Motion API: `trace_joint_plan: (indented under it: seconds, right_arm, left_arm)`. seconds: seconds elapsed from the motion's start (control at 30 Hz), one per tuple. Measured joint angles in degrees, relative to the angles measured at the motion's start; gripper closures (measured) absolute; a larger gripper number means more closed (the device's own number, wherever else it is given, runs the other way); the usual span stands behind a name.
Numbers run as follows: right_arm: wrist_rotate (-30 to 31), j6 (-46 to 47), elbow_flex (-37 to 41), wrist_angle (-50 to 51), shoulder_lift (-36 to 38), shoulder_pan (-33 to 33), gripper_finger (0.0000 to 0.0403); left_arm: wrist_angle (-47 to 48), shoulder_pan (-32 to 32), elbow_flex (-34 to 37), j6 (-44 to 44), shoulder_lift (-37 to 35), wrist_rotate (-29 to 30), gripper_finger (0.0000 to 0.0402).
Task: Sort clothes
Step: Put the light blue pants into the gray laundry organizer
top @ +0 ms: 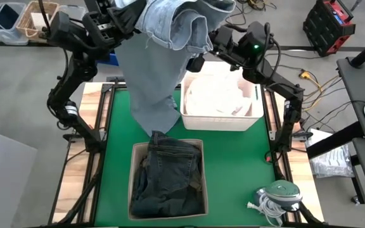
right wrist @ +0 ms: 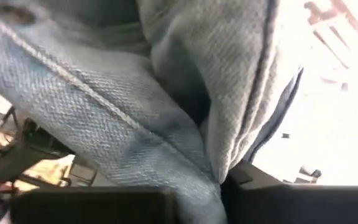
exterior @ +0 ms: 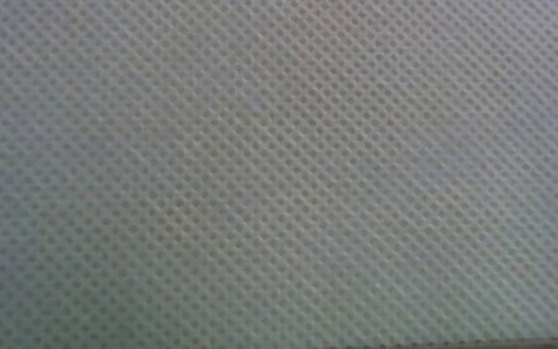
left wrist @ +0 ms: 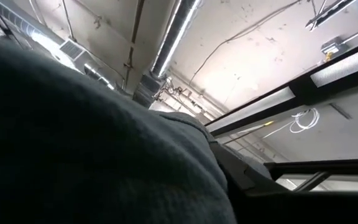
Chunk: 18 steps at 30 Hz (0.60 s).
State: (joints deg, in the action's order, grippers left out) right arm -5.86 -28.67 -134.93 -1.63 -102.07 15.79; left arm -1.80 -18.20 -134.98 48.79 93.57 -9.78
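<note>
My right gripper point(right wrist: 194, 186) grips the light denim garment point(top: 170, 38) above the table point(top: 233, 158); my left gripper's state I cannot tell.

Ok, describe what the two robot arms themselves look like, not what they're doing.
Both are dark, matte black jointed arms built from slim tubular links and chunky joint housings. The left arm carries a small white label band near its lower joint. The right arm shows a lit green indicator on its upper housing, with black cabling alongside.

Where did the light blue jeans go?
In the high view the light blue jeans hang in the air between both arms, at the table's far edge, draping down beside the white bin.
</note>
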Motion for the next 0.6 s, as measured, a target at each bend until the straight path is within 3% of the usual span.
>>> trace_joint_plan:
  seconds: [0.03,0.1,0.2,0.6]
  right_arm:
    - [-0.29,-0.99,0.00,0.03,0.20,0.00,0.0358]
    - [0.35,-2.16,0.00,-0.81,0.46,0.00,0.0378]
    - [3.34,-2.03,0.00,-3.74,0.60,0.00,0.0387]
    - [4.75,-0.93,0.00,-9.05,3.51,-0.02,0.0391]
  left_arm:
    - [0.80,-0.03,0.00,-0.23,-0.26,0.00,0.0370]
    - [2.07,-0.04,0.00,-0.30,-0.74,-0.17,0.0346]
    - [4.54,-0.12,-0.05,-0.47,-1.59,-0.66,0.0304]
    - [25.10,-6.52,-0.04,-5.98,-7.29,-0.41,0.0157]
